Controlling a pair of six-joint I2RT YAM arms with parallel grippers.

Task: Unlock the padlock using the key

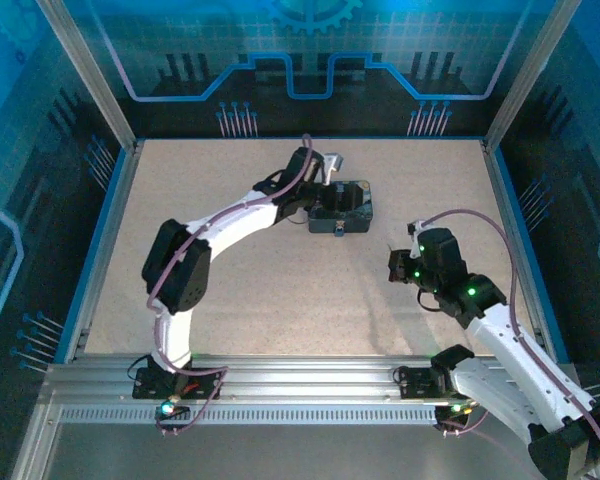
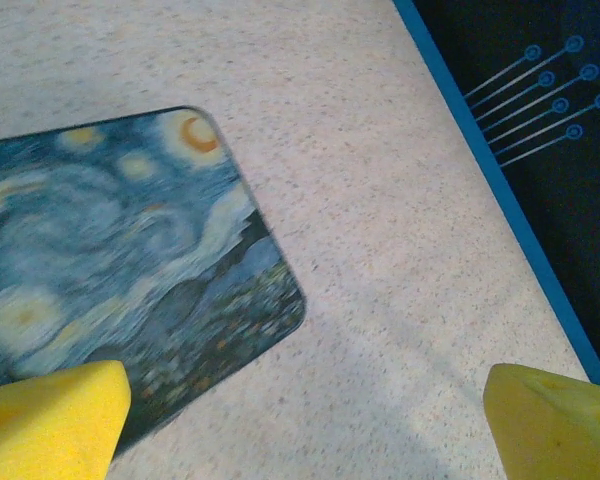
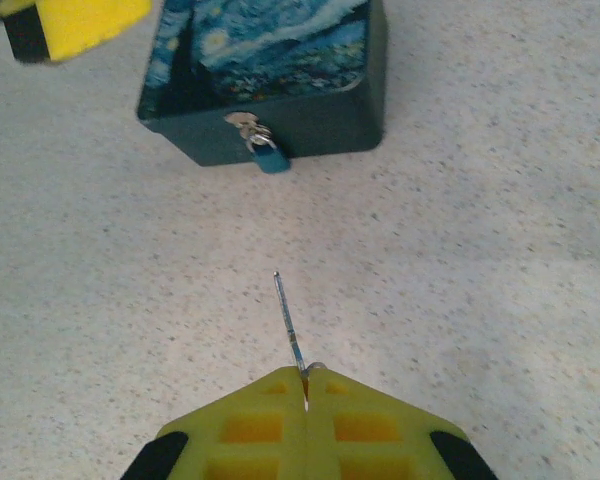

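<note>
Step in hand: judged to be the approach. The key is being presented to the lock and is not yet inserted.
Right arm: the right gripper (image 3: 306, 388) is clenched on the key (image 3: 288, 318). Its yellow fingers meet flat, and the thin blade stands out ahead of them, leaning slightly left. The hold at the head end appears meant to leave the blade free to enter the lock.
Lock position: the padlock (image 3: 267, 153) hangs on the front wall of the tin (image 3: 280, 90). Its bluish body sits low near the table, with the silvery shackle at the clasp above. It faces the right wrist camera, roughly in line with the blade.
Gap: key and padlock are well apart, with bare surface between them. The keyhole is too small to make out.
Left arm: the left gripper (image 2: 305, 420) is released and grasps nothing. One yellow pad (image 2: 50, 415) sits over a corner of the painted lid and the other over bare table. In the top view the left gripper is over the tin's lid.
Likely purpose: to brace the tin against the push of the key. Contact with the tin cannot be told.
Tin: lies flat, lid shut, mid-table toward the far edge.
Surface: the table (image 1: 230, 290) is pale, speckled and matt, bounded by blue edging (image 1: 105, 240).
Room: aluminium posts (image 1: 85, 70) frame dark panels (image 1: 310, 60) with blue circuit graphics. A slotted rail (image 1: 300, 385) runs along the near edge by both bases.
Risk: a light tin may slide if the blade meets the lock off-line.
</note>
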